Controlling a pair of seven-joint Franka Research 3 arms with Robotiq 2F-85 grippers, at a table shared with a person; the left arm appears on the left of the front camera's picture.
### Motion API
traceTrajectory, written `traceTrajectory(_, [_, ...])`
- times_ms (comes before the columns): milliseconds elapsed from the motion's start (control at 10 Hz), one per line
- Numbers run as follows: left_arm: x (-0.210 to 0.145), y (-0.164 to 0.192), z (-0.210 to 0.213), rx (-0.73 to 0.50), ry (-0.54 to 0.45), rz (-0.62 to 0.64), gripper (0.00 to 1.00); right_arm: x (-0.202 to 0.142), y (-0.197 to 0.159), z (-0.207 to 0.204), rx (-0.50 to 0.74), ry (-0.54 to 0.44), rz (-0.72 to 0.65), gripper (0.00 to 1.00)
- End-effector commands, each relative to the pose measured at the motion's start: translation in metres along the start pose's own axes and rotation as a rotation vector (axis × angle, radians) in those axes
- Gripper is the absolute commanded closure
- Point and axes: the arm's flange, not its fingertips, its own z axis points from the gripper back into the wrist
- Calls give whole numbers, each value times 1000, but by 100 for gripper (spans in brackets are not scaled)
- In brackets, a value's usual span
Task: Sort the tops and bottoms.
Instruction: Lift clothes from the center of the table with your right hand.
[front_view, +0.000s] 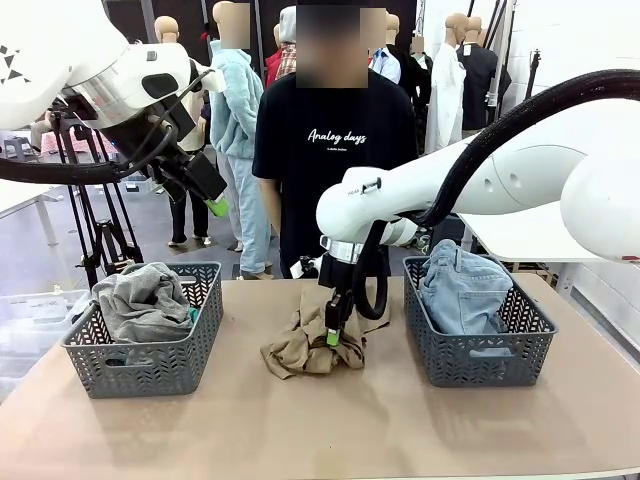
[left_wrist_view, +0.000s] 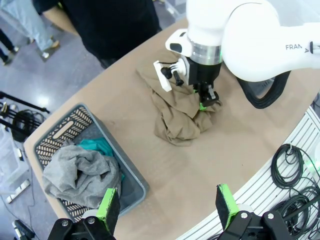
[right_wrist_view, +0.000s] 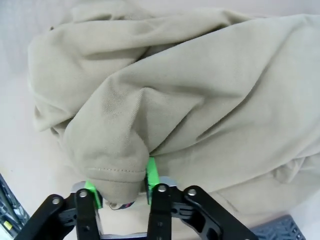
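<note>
Sorting is mostly complete in the front view: the crumpled heather grey cloth top lies in the left grey plastic basket, the light blue denim shorts fill the right grey plastic basket, and only the crumpled tan khaki cloth top lies on the brown table between them. Right gripper presses into it; left gripper hangs raised

Left wrist view: left gripper jaws spread wide, empty, above the basket; a teal green cloth top lies beside the grey one

Right wrist view: right gripper jaws pinch a hemmed khaki fold between the green pads; grip judged partial
</note>
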Motion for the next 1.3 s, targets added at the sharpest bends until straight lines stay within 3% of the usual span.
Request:
traceTrajectory(0, [-1,2,2,7,3,-6,0,0,1,2,37,-8,-25,100])
traceTrajectory(200, [-1,2,2,7,3,-6,0,-4,1,5,59,-37,-27,100])
traceTrajectory(500, [-1,2,2,7,3,-6,0,-29,27,61,21,-308,-39,100])
traceTrajectory(800, [-1,2,2,7,3,-6,0,-74,64,166,-177,-569,-27,100])
traceTrajectory(1200, [-1,2,2,7,3,-6,0,-99,124,274,-429,-777,26,100])
